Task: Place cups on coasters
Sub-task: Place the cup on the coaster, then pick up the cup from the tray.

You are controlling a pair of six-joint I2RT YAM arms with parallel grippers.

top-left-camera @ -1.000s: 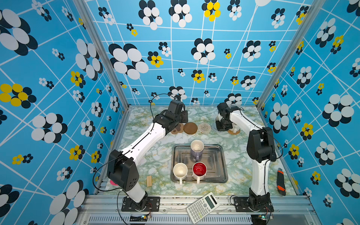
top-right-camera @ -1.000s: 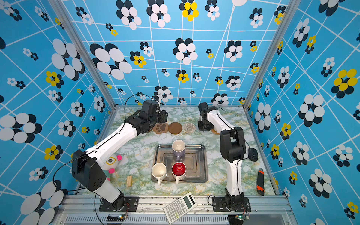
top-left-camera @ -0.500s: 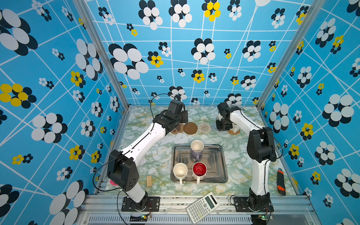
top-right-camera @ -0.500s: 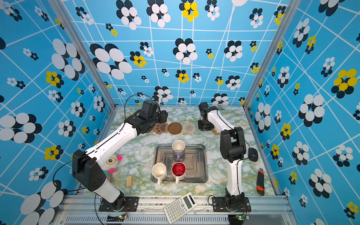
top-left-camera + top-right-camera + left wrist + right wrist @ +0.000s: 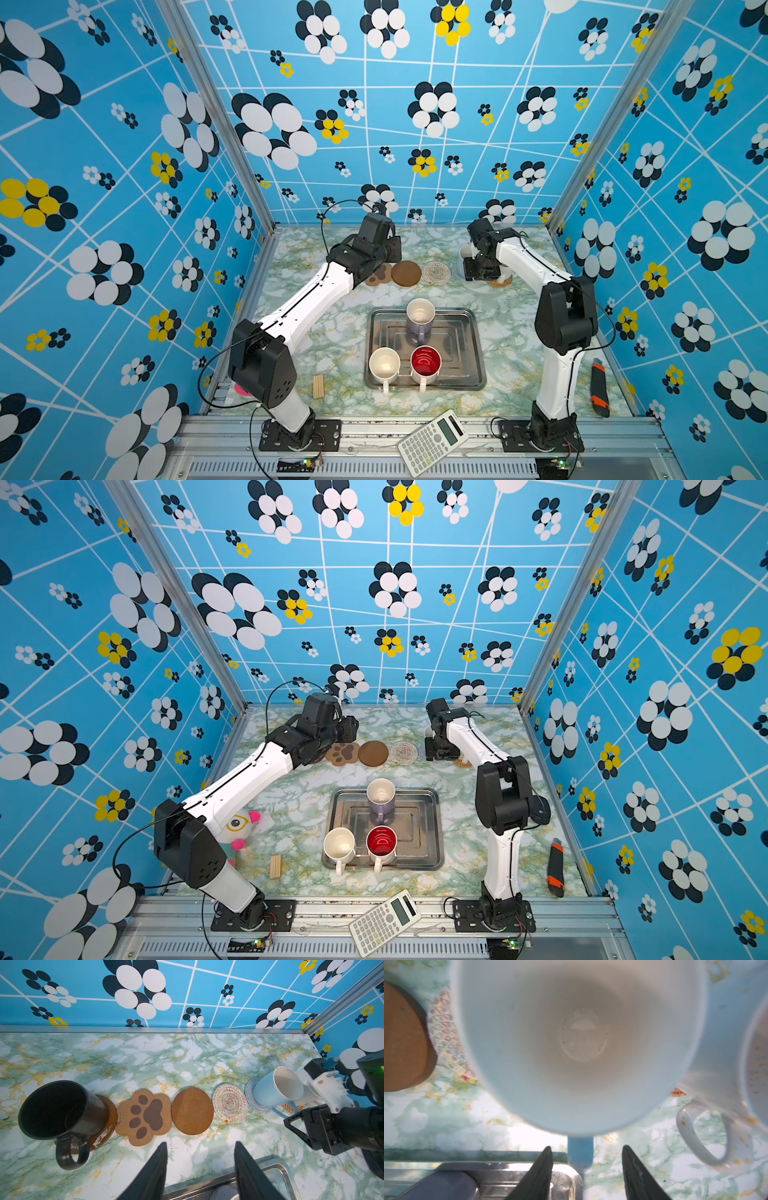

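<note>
calculator (image 5: 432, 442): 6 o'clock, on the front rail, clear of the work. Key and screen print too small to read.
tray (image 5: 478, 345): centre, toward 6. Holds the 3 mugs not yet placed.
white mug (image 5: 384, 365), red-lined mug (image 5: 426, 361): near edge of the tray, handles to 6, probably so the jaws can take them from the front.
lavender mug (image 5: 419, 318): far edge of the tray, handle also to 6.
left gripper (image 5: 200, 1144): jaws spread, empty, above the tray's far rim, facing the coaster row.
bare coasters: paw coaster (image 5: 145, 1116), brown disc (image 5: 192, 1113), cream woven round (image 5: 230, 1105), side by side around 12. 3 slots for 3 tray mugs.
black mug (image 5: 60, 1109): 11 o'clock end of the row, upright on a second brown disc (image 5: 108, 1118), off-centre.
right gripper (image 5: 585, 1147): 1 o'clock, jaws spread, blue handle in the gap with clearance on both sides. Nothing pinched.
light blue mug (image 5: 274, 1088): upright on the grey-blue round (image 5: 251, 1093). Looks seated.
speckled mug (image 5: 758, 1053): just beside it toward 2, on the rattan mat (image 5: 500, 282), which is mostly hidden.
status: 3 of 6 done, by my read.
writing: no brand or label readable anywhere.
</note>
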